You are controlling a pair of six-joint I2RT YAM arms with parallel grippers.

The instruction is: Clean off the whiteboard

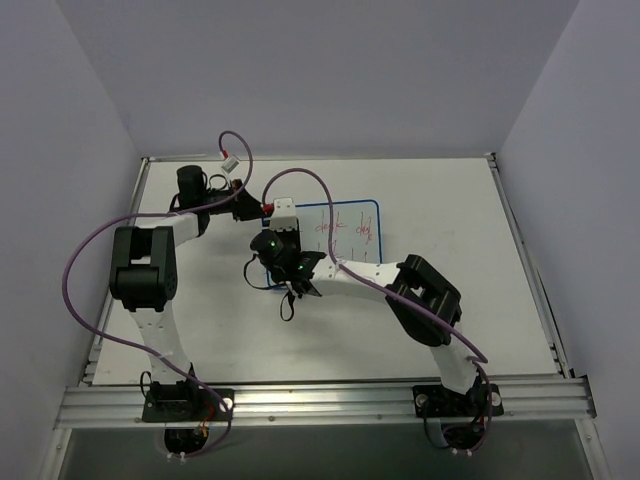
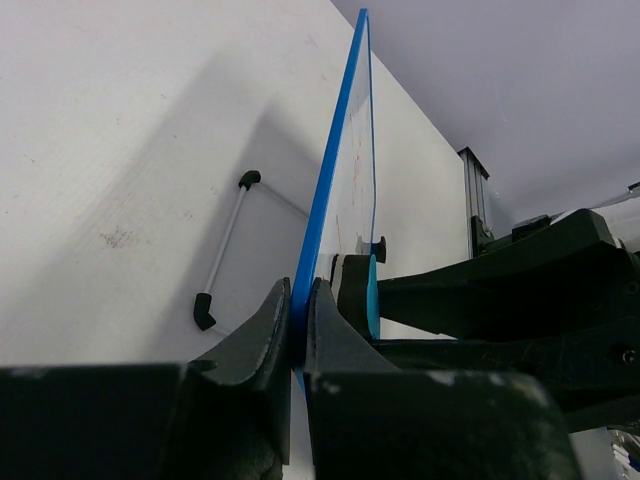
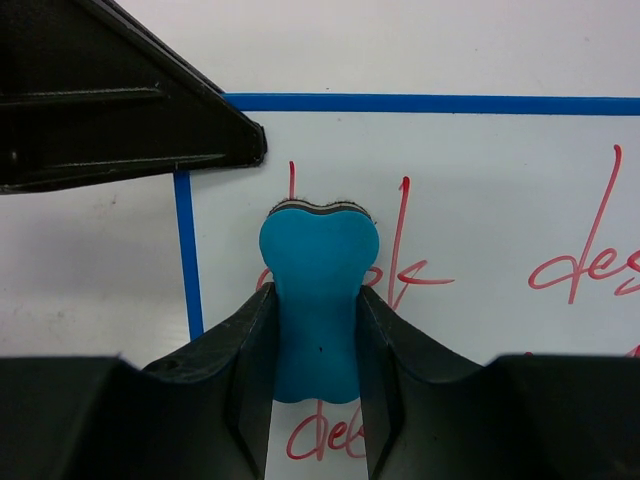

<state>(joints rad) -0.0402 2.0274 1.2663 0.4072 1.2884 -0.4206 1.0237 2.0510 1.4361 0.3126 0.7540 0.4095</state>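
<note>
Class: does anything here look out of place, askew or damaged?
Nothing stands out. The left gripper clamps the whiteboard by its blue edge, the right gripper holds the eraser at the red writing.

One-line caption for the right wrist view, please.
Right gripper holds a blue bone-shaped eraser over red handwriting on the whiteboard, near its framed corner.

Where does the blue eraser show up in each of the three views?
Top external: not visible, covered by the right arm over the whiteboard's left part.
Left wrist: the eraser is a teal sliver right of centre, beside the edge-on board.
Right wrist: dead centre, between the right gripper's fingers.
Shared landmark: the whiteboard's blue frame.
</note>
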